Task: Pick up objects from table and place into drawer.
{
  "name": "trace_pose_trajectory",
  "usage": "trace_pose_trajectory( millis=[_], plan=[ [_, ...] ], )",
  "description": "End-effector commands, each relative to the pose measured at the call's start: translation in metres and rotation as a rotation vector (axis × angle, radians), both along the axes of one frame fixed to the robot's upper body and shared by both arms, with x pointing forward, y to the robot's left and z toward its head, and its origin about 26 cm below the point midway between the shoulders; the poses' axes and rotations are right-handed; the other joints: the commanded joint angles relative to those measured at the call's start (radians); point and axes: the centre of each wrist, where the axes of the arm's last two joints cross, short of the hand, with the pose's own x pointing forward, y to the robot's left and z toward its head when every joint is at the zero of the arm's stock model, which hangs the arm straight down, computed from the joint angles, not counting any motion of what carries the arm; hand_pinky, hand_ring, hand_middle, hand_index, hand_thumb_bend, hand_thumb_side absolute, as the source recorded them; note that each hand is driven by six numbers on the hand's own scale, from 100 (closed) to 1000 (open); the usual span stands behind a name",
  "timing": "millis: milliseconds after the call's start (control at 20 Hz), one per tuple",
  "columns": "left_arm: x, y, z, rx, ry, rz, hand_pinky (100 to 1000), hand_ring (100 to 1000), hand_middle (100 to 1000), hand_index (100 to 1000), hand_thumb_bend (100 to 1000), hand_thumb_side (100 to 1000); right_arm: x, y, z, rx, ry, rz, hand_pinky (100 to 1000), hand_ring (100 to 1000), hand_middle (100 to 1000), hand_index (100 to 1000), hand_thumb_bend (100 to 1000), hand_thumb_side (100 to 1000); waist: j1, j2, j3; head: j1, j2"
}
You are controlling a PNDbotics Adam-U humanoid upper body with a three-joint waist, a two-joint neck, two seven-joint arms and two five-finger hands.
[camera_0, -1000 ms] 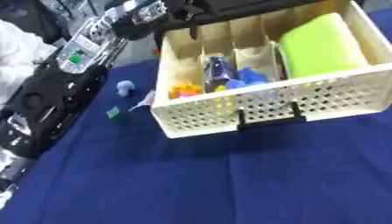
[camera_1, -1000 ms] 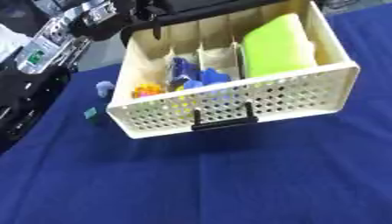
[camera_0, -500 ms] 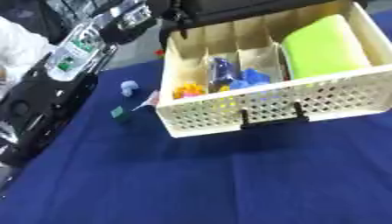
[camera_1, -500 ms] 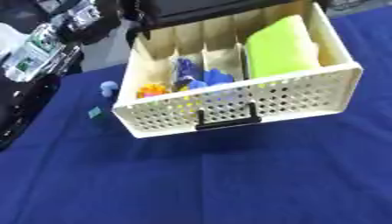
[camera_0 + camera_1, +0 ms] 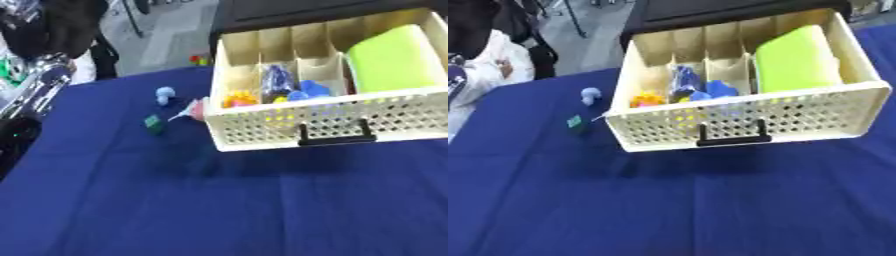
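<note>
A cream perforated drawer (image 5: 262, 131) with a black handle (image 5: 332, 140) stands pulled out over the blue table. In its compartments lie a lime-green pad (image 5: 394, 60), blue items (image 5: 280, 81) and small orange and yellow pieces (image 5: 238, 99). Left of the drawer, on the cloth, are a pale blue object (image 5: 164, 94), a small green block (image 5: 154, 123) and a white and pink object (image 5: 194, 109) touching the drawer's corner. My left arm (image 5: 37, 86) shows blurred at the left edge, well away from these things. My right hand is out of sight.
The blue tablecloth (image 5: 667, 210) stretches wide in front of the drawer. A dark cabinet (image 5: 737, 10) sits behind the drawer. A person in white (image 5: 492, 60) is at the far left edge, beyond the table. A small red and green thing (image 5: 199, 60) lies past the table's far edge.
The whole picture has shifted, so the camera moved. My left arm has drawn back from beside the drawer's top left to the left edge. The table objects stay put.
</note>
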Motion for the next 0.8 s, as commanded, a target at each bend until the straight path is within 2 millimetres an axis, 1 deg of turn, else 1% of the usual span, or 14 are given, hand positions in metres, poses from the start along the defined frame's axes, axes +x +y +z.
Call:
trace_pose_trajectory(
  millis=[50, 200, 250, 350, 450, 600, 700, 800],
  plan=[
    [-0.013, 0.008, 0.013, -0.092, -0.053, -0.026, 468, 664, 667, 834, 204, 745, -0.003, -0.004, 0.005, 0.008, -0.075, -0.015, 637, 698, 513, 728, 100, 945, -0.021, -0.02, 0.012, -0.007, -0.007],
    [-0.015, 0.018, 0.001, -0.187, -0.077, -0.043, 476, 669, 668, 835, 262, 724, -0.004, -0.005, 0.002, 0.027, -0.079, -0.024, 637, 696, 514, 728, 100, 949, -0.044, -0.019, 0.035, -0.016, -0.014],
    [-0.015, 0.02, -0.005, -0.218, -0.085, -0.048, 475, 667, 665, 834, 270, 721, -0.004, -0.006, 0.001, 0.033, -0.081, -0.027, 637, 696, 514, 728, 100, 950, -0.052, -0.018, 0.044, -0.021, -0.018],
    [-0.014, 0.022, -0.015, -0.279, -0.099, -0.051, 477, 671, 666, 833, 313, 711, -0.004, -0.005, 0.0, 0.043, -0.089, -0.026, 634, 693, 516, 727, 100, 953, -0.067, -0.015, 0.06, -0.027, -0.025],
    [-0.015, 0.025, -0.024, -0.339, -0.131, -0.028, 476, 679, 669, 859, 334, 711, -0.004, -0.005, 0.0, 0.053, -0.099, -0.028, 633, 691, 516, 726, 100, 957, -0.081, -0.01, 0.076, -0.03, -0.036],
    [-0.014, 0.024, -0.039, -0.394, -0.168, 0.027, 478, 691, 678, 866, 336, 719, -0.004, -0.005, 0.001, 0.062, -0.113, -0.029, 631, 688, 517, 725, 100, 965, -0.102, -0.001, 0.103, -0.035, -0.051],
    [-0.012, 0.022, -0.043, -0.413, -0.2, 0.059, 491, 704, 691, 870, 358, 699, -0.003, -0.004, 0.001, 0.067, -0.123, -0.029, 629, 685, 519, 725, 100, 973, -0.12, 0.005, 0.126, -0.047, -0.063],
    [-0.01, 0.018, -0.043, -0.413, -0.238, 0.081, 500, 709, 688, 865, 364, 698, -0.004, -0.004, 0.001, 0.066, -0.133, -0.029, 625, 683, 522, 724, 100, 982, -0.138, 0.01, 0.148, -0.067, -0.07]
  ],
)
